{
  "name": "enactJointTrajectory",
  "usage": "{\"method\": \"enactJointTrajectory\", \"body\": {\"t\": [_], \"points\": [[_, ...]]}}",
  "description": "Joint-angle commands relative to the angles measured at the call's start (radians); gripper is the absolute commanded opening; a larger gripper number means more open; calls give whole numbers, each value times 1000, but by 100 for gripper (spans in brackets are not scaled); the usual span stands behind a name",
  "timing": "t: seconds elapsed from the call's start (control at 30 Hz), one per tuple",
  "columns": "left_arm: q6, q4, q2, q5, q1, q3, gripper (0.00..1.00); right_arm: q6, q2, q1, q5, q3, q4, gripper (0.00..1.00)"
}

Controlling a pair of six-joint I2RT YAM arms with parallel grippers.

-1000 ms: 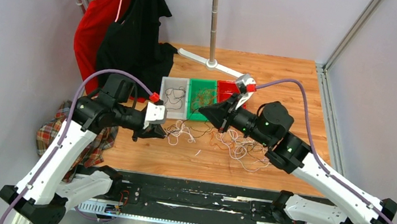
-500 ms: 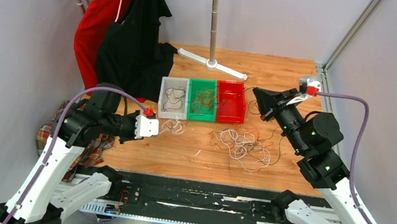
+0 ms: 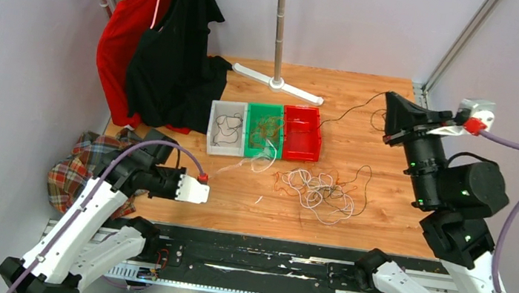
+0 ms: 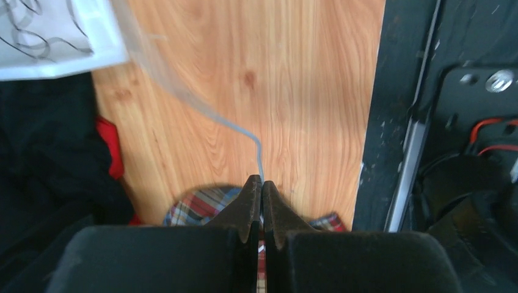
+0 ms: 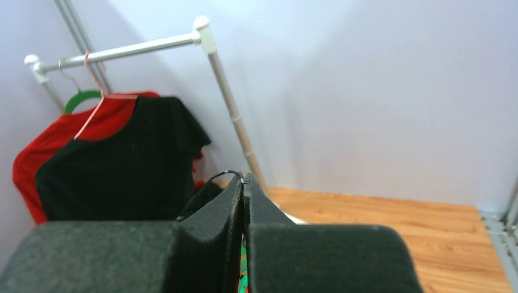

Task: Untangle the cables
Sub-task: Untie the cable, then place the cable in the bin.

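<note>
Inside, white bin (image 3: pixel 211 127) holds dark cables (image 3: pixel 227 126), green bin (image 3: pixel 267 106) brown-orange cables (image 3: pixel 267 129).

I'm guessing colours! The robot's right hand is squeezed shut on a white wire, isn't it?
Not white. The right hand is squeezed shut on a black wire. The right wrist view shows the dark strand pinched at its tips, and the top view shows it trailing away from the hand.
</note>
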Motion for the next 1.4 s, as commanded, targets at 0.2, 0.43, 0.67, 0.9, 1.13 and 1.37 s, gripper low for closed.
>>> {"method": "enactJointTrajectory", "body": {"t": [0.2, 0.43, 0.67, 0.9, 1.13, 1.37], "points": [[271, 151, -96, -457, 1, -338, 1, -152, 20, -15, 127, 164, 15, 1], [375, 250, -131, -554, 1, -470, 1, -183, 37, -15, 135, 224, 18, 0], [437, 286, -105, -676, 2, -529, 1, -270, 49, -15, 269, 314, 66, 1], [468, 329, -70, -763, 1, -641, 1, -383, 91, -15, 415, 434, 128, 1], [436, 361, -3, -777, 2, -651, 1, -549, 78, -13, 553, 453, 315, 1], [373, 436, 29, -650, 3, -567, 1, -535, 136, 67, 424, 568, 111, 0]]}}
